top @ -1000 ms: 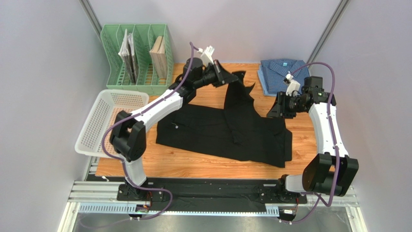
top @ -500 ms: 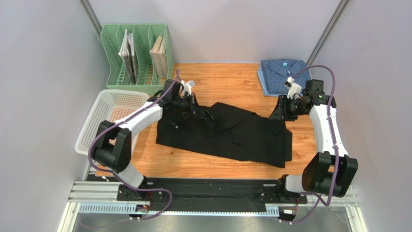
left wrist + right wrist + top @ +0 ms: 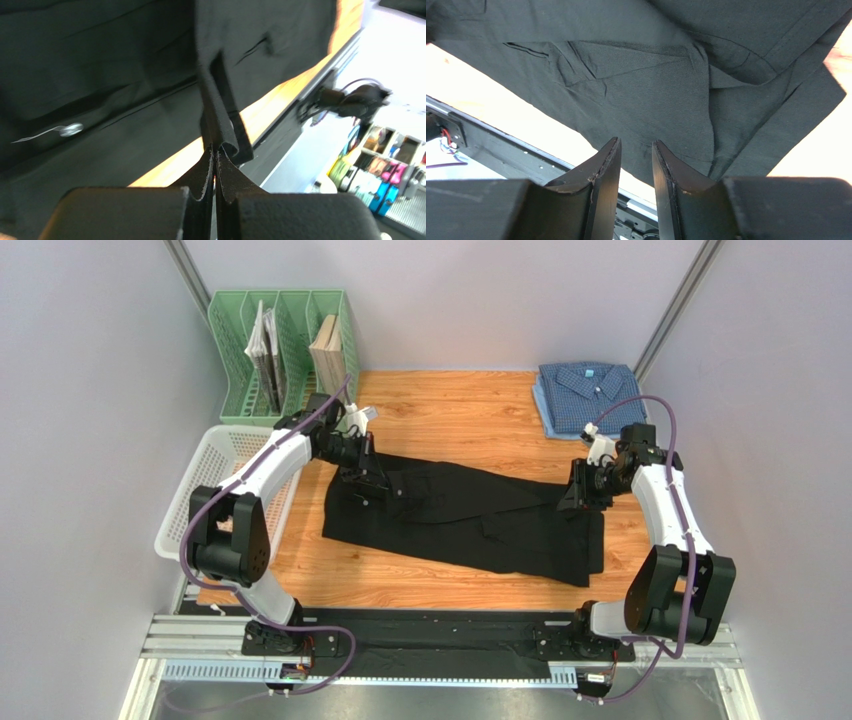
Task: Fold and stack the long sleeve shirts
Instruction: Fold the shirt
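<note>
The black long sleeve shirt (image 3: 470, 525) lies spread across the middle of the wooden table. My left gripper (image 3: 390, 483) hovers low over the shirt's left part, shut on a narrow fold of the black fabric (image 3: 220, 125), which runs down from the closed jaws (image 3: 216, 150). Over the shirt's right end my right gripper (image 3: 573, 498) stands open; its jaws (image 3: 636, 150) are a small way apart with nothing between them and the black cloth (image 3: 651, 95) below. The blue checked shirt (image 3: 582, 395) lies folded at the back right corner.
A green file rack (image 3: 285, 360) with books stands at the back left. A white mesh basket (image 3: 225, 490) sits at the table's left edge, close to the left arm. The metal rail (image 3: 440, 645) with the arm bases runs along the front.
The left gripper has carried the black fabric from high at the back down and to the left, laying it over the shirt. The right gripper sank toward the shirt and its jaws narrowed.
</note>
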